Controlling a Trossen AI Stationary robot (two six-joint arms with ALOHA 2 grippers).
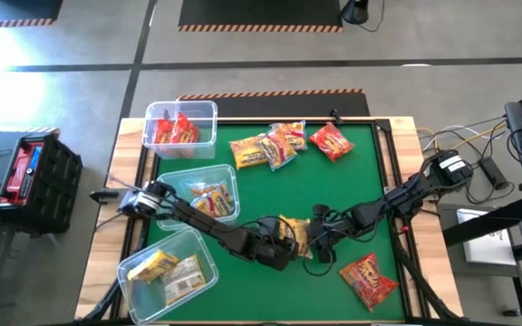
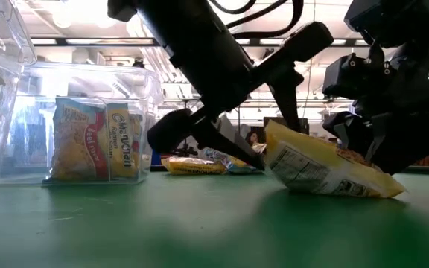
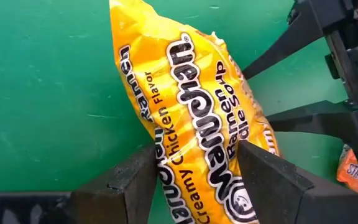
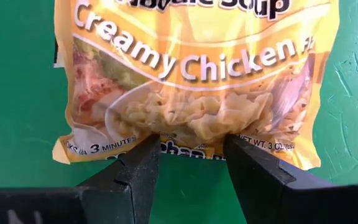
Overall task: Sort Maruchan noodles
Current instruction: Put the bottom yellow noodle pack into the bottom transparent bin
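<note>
Both grippers, left [image 3: 194,180] and right [image 4: 191,165], are clamped on one yellow packet [image 1: 294,234] at mid-table. Three bins [image 1: 181,124] are partly filled; five packets [image 1: 332,141] remain loose.

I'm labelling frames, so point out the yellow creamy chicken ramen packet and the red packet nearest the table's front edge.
Yellow creamy chicken ramen packet [image 4: 191,74]: right wrist view, printed front.
Red ramen packet [image 1: 370,276]: high view, wrapper's middle.

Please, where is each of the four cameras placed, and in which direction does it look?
High view: above the table, looking straight down; both arms show.
Low view: at table-top height, looking level across; arms come from above.
Left wrist view: on the left arm, past left pincer closed on the yellow packet.
Right wrist view: on the right arm, past right pincer gripping that packet's other end.
All views share this packet.
</note>
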